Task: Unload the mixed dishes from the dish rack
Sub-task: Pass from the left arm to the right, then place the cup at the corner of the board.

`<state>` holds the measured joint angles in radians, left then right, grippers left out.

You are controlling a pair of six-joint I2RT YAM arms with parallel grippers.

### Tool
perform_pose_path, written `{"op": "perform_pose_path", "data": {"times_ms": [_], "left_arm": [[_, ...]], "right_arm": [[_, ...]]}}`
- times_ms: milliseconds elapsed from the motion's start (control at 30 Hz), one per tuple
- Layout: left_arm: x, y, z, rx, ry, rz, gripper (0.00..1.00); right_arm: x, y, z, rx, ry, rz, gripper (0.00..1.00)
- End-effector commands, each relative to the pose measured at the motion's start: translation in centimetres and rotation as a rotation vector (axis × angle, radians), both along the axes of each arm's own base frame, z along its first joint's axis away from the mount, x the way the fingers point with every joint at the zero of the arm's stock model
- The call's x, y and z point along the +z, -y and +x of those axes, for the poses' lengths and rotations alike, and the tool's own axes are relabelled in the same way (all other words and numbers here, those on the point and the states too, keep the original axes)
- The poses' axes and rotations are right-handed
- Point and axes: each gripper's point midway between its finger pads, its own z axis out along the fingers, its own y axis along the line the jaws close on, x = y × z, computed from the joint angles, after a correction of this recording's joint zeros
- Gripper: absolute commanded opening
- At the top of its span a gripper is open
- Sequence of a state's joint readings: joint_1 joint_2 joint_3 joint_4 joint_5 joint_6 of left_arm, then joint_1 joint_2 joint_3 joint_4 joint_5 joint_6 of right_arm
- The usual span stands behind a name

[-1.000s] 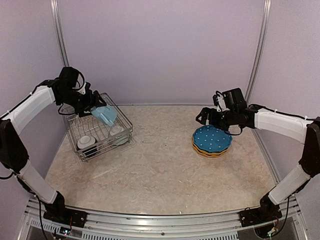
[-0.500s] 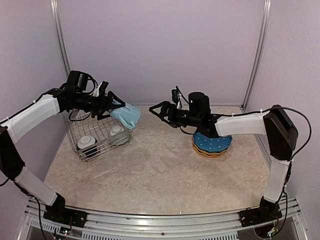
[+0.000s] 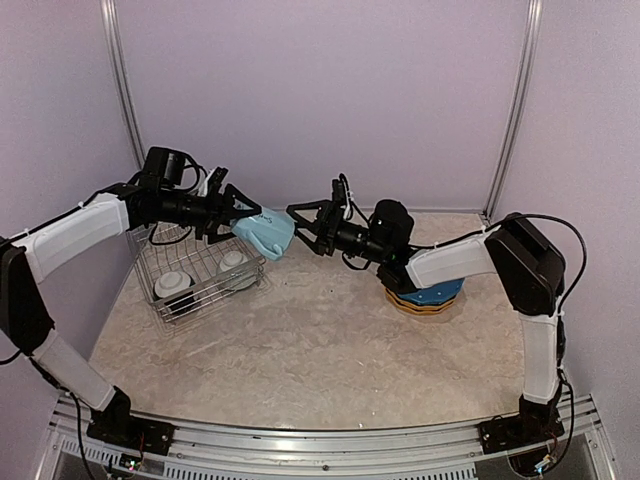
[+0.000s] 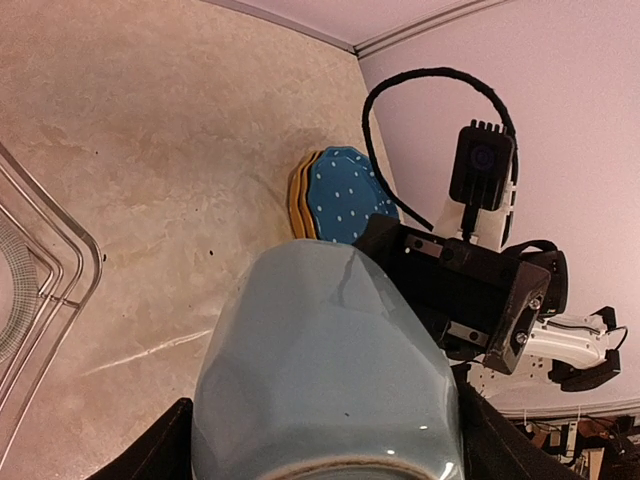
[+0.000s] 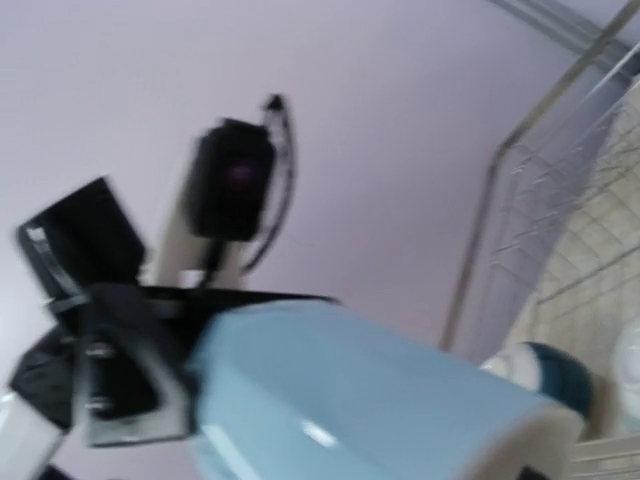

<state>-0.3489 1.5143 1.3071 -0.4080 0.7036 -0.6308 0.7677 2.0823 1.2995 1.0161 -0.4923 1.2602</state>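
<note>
1. The light blue mug [image 3: 265, 236] is glossy, with flat-faceted sides in the left wrist view. It lies on its side in the air above the table [image 3: 320, 350], just right of the dish rack and left of the plate stack.
2. The left gripper [image 3: 236, 222] is clamped on one end of the mug, with a black finger pressed to each flank.
3. The right gripper [image 3: 302, 229] meets the mug's other end, its fingers spread apart on either side. I cannot tell whether they touch it, as the right wrist view is blurred.
4. The dish rack [image 3: 210, 292] — a square silver wire basket — stands at the left of the table. Two small white bowls [image 3: 173, 284] sit in it side by side, toward its near side.
5. At the right of the table, the blue white-dotted plate [image 4: 350, 195] lies on top of the orange-yellow plates [image 4: 297, 195] — one stack, partly under the right arm.
</note>
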Motion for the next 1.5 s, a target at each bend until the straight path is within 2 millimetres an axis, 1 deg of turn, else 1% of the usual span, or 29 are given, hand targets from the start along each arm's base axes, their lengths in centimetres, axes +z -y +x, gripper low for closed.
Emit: {"op": "perform_pose_path", "data": {"times_ms": [0, 67, 200, 267, 333, 367, 467, 567, 600, 700, 767, 900, 967, 1033, 1133, 1200, 1267, 1367, 1433, 1467], "left_arm": [[2.0, 1.2, 0.1, -0.067, 0.082, -0.054, 0.20], [2.0, 1.2, 0.2, -0.074, 0.085, -0.052, 0.20], [2.2, 1.6, -0.1, -0.111, 0.102, -0.069, 0.21], [2.4, 1.9, -0.3, -0.132, 0.104, -0.077, 0.21], [2.2, 1.9, -0.2, -0.133, 0.100, -0.074, 0.21], [2.1, 1.9, -0.2, -0.135, 0.095, -0.075, 0.21], [1.7, 2.1, -0.1, -0.139, 0.067, -0.084, 0.22], [1.2, 2.1, 0.1, -0.139, 0.055, -0.080, 0.22], [1.1, 2.2, 0.1, -0.141, 0.053, -0.080, 0.22], [1.1, 2.7, -0.2, -0.162, 0.048, -0.084, 0.24], [0.7, 2.8, -0.2, -0.155, 0.048, -0.061, 0.28], [0.4, 2.2, 0.2, -0.114, 0.041, -0.013, 0.47], [0.1, 1.9, 0.5, -0.092, 0.044, 0.007, 0.61], [0.1, 1.3, 0.8, -0.061, 0.056, 0.032, 0.72], [0.5, 0.4, 1.1, -0.029, 0.063, 0.033, 0.83], [0.6, -0.4, 1.5, 0.004, 0.082, 0.057, 0.90], [0.9, -1.1, 1.7, 0.027, 0.092, 0.070, 0.94], [1.3, -1.9, 1.8, 0.056, 0.110, 0.079, 0.98], [1.5, -2.5, 2.0, 0.086, 0.129, 0.116, 0.99], [1.6, -2.8, 2.1, 0.098, 0.132, 0.128, 0.99]], "right_arm": [[1.5, -0.4, -1.5, 0.099, 0.003, 0.075, 0.78], [1.7, -0.6, -1.9, 0.131, -0.008, 0.081, 0.71], [1.8, -0.7, -2.8, 0.182, -0.029, 0.087, 0.69], [2.0, -0.6, -3.2, 0.190, -0.017, 0.096, 0.64], [2.3, -0.2, -3.3, 0.180, -0.004, 0.104, 0.62], [2.5, -0.2, -3.4, 0.178, 0.005, 0.104, 0.59], [2.7, 0.1, -3.2, 0.157, 0.030, 0.095, 0.47], [2.7, 0.5, -3.0, 0.130, 0.037, 0.095, 0.26], [2.7, 0.7, -2.9, 0.126, 0.040, 0.101, 0.21], [3.1, 1.3, -3.0, 0.119, 0.051, 0.132, 0.09], [3.2, 1.4, -3.0, 0.120, 0.055, 0.130, 0.01], [3.4, 1.7, -2.9, 0.099, 0.079, 0.105, 0.00], [3.4, 2.1, -2.8, 0.085, 0.079, 0.099, 0.00], [3.5, 2.6, -2.7, 0.074, 0.085, 0.096, 0.00], [3.0, 3.3, -2.4, 0.047, 0.084, 0.070, 0.00], [3.0, 3.9, -2.3, 0.031, 0.086, 0.051, 0.00], [2.5, 4.4, -2.1, 0.004, 0.099, 0.011, 0.00], [1.1, 5.2, -1.2, -0.044, 0.074, -0.076, 0.00], [1.1, 6.0, -1.2, -0.067, 0.087, -0.104, 0.00], [0.7, 6.4, -1.1, -0.082, 0.090, -0.132, 0.00]]}}
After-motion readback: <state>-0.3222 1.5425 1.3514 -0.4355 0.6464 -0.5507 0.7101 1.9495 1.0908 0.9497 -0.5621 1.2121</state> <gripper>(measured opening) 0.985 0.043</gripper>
